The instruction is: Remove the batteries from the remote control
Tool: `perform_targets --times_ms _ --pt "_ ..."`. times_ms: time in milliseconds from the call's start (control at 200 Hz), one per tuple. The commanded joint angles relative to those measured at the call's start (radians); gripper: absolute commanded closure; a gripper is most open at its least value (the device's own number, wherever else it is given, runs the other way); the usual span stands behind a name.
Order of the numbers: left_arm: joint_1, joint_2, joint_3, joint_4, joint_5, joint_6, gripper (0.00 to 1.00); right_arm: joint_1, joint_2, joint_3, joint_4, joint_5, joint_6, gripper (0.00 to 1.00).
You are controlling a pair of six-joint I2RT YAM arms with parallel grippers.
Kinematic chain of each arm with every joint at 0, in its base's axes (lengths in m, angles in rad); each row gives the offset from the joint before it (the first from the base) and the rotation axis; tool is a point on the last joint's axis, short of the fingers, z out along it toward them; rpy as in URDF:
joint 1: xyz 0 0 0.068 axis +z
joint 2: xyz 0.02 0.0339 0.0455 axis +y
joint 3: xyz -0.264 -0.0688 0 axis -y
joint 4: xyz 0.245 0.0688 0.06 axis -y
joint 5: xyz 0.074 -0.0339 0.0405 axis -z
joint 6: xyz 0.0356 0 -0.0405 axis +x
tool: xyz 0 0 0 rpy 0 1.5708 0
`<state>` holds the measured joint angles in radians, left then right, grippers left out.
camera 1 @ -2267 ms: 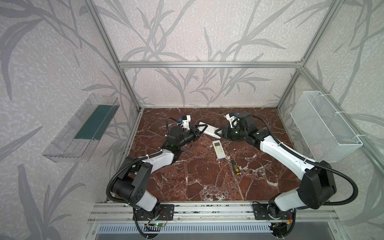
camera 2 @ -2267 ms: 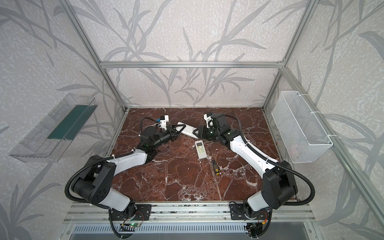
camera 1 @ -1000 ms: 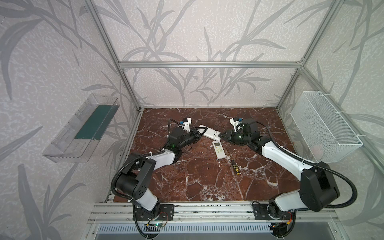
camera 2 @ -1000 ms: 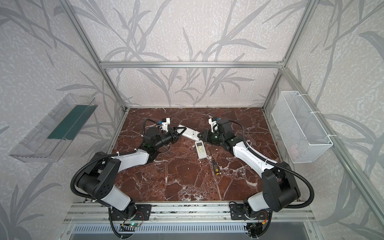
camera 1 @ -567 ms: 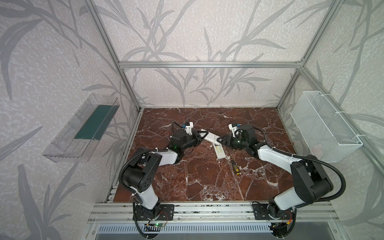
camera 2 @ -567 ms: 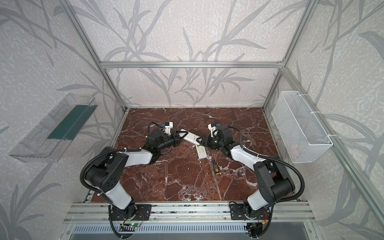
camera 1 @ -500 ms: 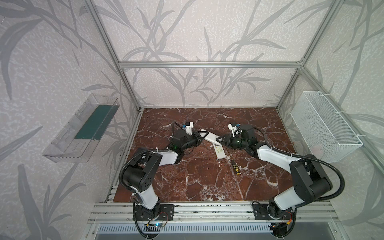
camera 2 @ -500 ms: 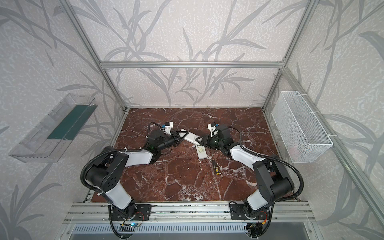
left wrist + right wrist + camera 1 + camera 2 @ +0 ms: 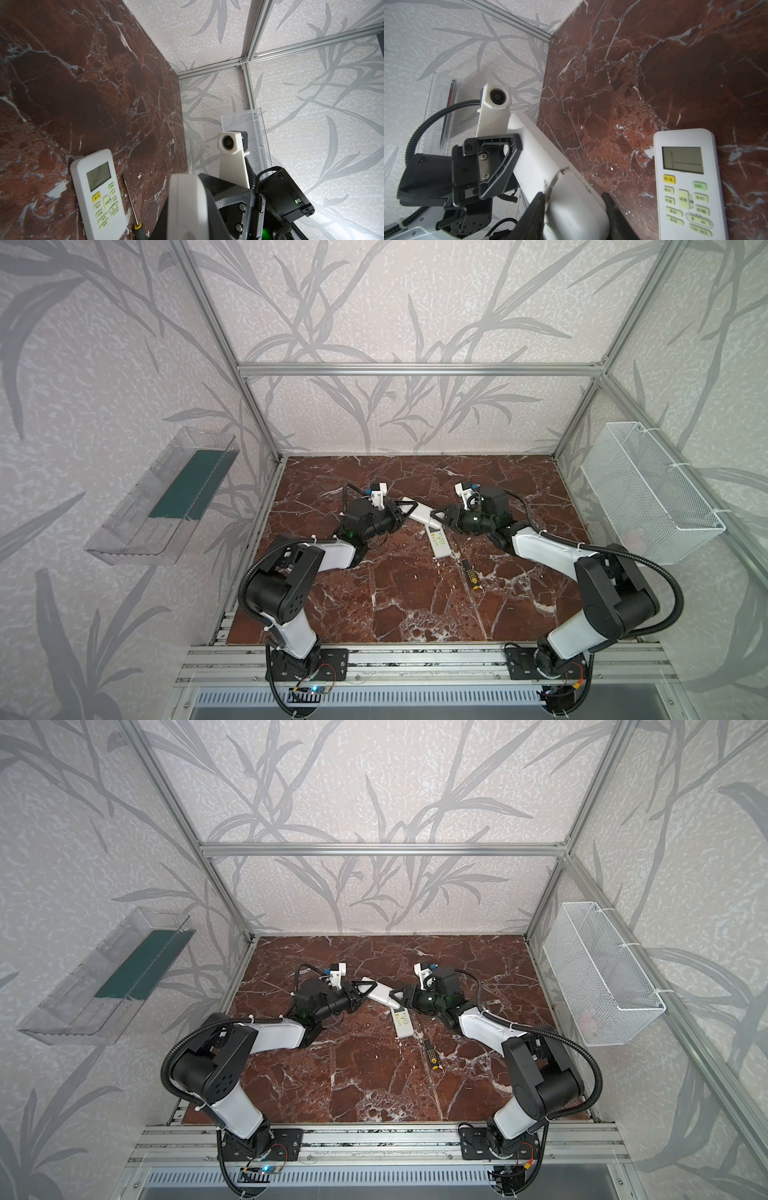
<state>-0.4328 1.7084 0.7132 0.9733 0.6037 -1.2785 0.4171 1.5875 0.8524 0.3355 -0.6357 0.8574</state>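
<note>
Zero batteries out yet?

re: Nope, none showing, probably sitting inside. The left gripper [image 9: 408, 508] is clamping the remote [image 9: 422, 512] mid-air, and the right gripper [image 9: 435, 516] is straddling its other end. Can't tell if it's squeezing.

2 top views: mounted high above the near edge, angled down toward the far wall, well back; both take in the whole tabletop [image 9: 415, 593], edge to edge. Left wrist view: very close behind the held white remote [image 9: 187, 207], facing right toward the wire basket [image 9: 247, 124]. Right wrist view: close on that remote, facing left toward the clear tray [image 9: 438, 91]. Both wrist views share the flat remote [image 9: 97, 193].
</note>
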Motion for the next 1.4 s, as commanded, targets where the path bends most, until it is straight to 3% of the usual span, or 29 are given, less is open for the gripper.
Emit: perform_targets --times_ms 0,490,930,1395 --pt "-0.004 -0.017 0.026 0.073 0.03 -0.032 1.0 0.006 -0.006 -0.011 0.016 -0.006 -0.015 0.61" --pt "0.014 -0.027 0.045 0.122 0.031 -0.079 1.0 -0.045 -0.088 -0.083 0.065 -0.049 0.009 0.67" --pt "0.022 -0.069 0.069 0.029 0.018 -0.014 1.0 -0.07 -0.126 -0.095 0.094 -0.088 0.073 0.67" --pt "0.017 -0.05 0.083 0.177 -0.011 -0.159 1.0 -0.075 -0.082 -0.105 0.302 -0.131 0.21 0.64"
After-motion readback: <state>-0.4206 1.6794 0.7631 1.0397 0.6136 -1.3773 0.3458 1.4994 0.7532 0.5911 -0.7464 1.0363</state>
